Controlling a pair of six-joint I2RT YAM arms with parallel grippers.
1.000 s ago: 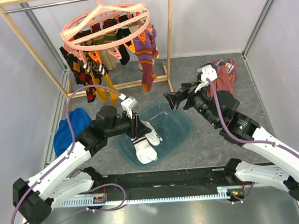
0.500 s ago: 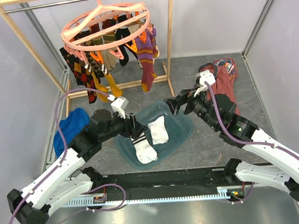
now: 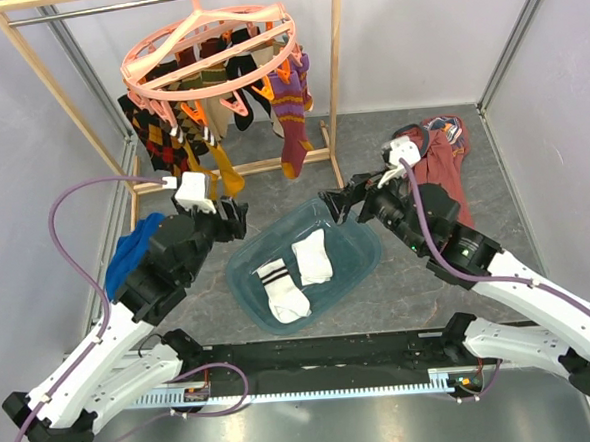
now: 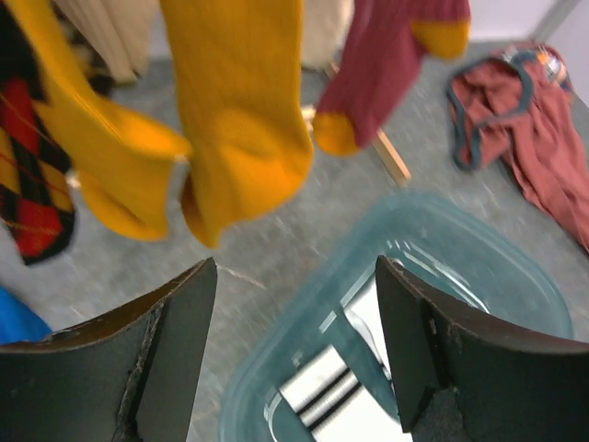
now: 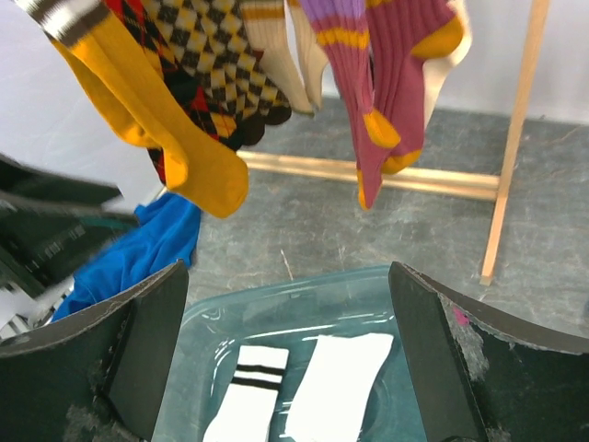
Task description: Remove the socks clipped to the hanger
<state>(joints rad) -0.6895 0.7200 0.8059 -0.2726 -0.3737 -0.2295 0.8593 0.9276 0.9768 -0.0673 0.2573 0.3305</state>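
Grey tabletop (image 3: 390,135): two white socks (image 3: 312,258) in translucent teal tub (image 3: 361,239), many coloured socks (image 3: 290,111) clipped to round salmon-pink plastic hanger (image 3: 156,77); left gripper (image 4: 294,267), right gripper (image 5: 287,272) gape empty.

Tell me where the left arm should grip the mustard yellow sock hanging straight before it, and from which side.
Grip the mustard yellow sock at its low, free foot end. It hangs flat from the hanger, facing the left gripper, so probably come straight from the near side, jaws either side of the fabric.
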